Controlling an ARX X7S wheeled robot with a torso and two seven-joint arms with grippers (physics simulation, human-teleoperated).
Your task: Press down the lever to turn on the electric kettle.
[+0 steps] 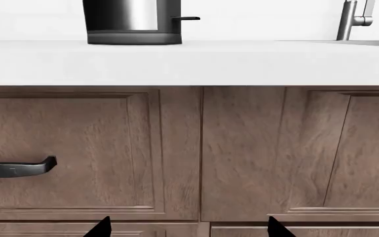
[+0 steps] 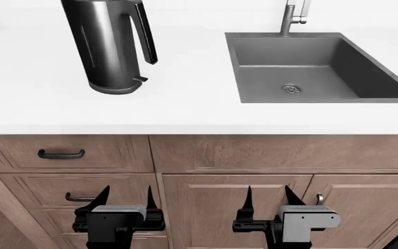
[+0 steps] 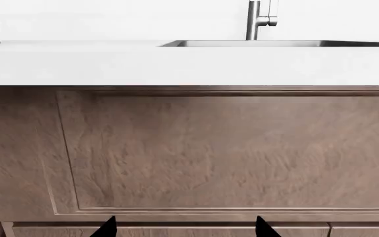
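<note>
The electric kettle point(image 2: 109, 46) is a tall dark glossy cylinder with a black loop handle. It stands on the white counter point(image 2: 185, 111) at the left. Its lever point(image 2: 140, 79) is a tiny black tab jutting from the base on the handle side. In the left wrist view the kettle's lower part point(image 1: 133, 22) and the lever point(image 1: 186, 19) show above the counter edge. My left gripper point(image 2: 125, 198) is open and empty, low in front of the drawers, below the kettle. My right gripper point(image 2: 267, 197) is open and empty, in front of the cabinet below the sink.
A dark sink point(image 2: 310, 67) with a metal faucet point(image 2: 292, 15) is set in the counter at the right. Wooden drawers with black handles point(image 2: 60, 154) lie under the counter. The counter's front edge lies beyond both grippers.
</note>
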